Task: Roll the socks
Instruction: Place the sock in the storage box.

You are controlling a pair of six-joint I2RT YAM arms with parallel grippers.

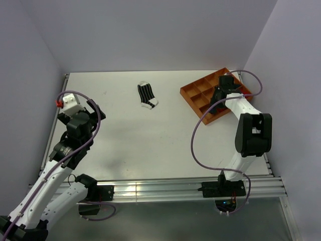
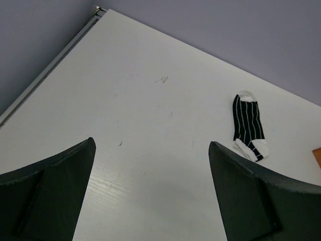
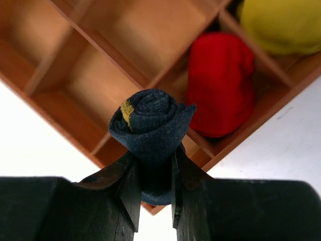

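The left end effector point(image 2: 151, 150) hangs above the near-left part of the white desk point(image 1: 150, 145), its two dark fingers spread wide with nothing between them; only bare desk surface shows in the gap. Beyond it, toward the far middle of the desk, the black-and-white striped sock point(image 1: 147, 95) lies flat and unrolled, its white toe end pointing toward the near side, well apart from both arms. On the far right, an orange divided tray point(image 1: 193, 93) sits turned at an angle on the desk, and the right arm reaches over it. The right end effector point(image 3: 153, 178) is closed narrowly on the dark navy sock point(image 3: 150, 123), which is wound into a tight spiral roll with a small yellowish patch showing at its edge; the fingers pinch the lower part of the roll, and it is held over the near corner of the tray. Whether the roll touches the tray cannot be told. In a compartment just beside it lies the red sock point(image 3: 218, 83), bunched into a bundle, and the neighbouring compartment holds a yellow bundle point(image 3: 281, 25).
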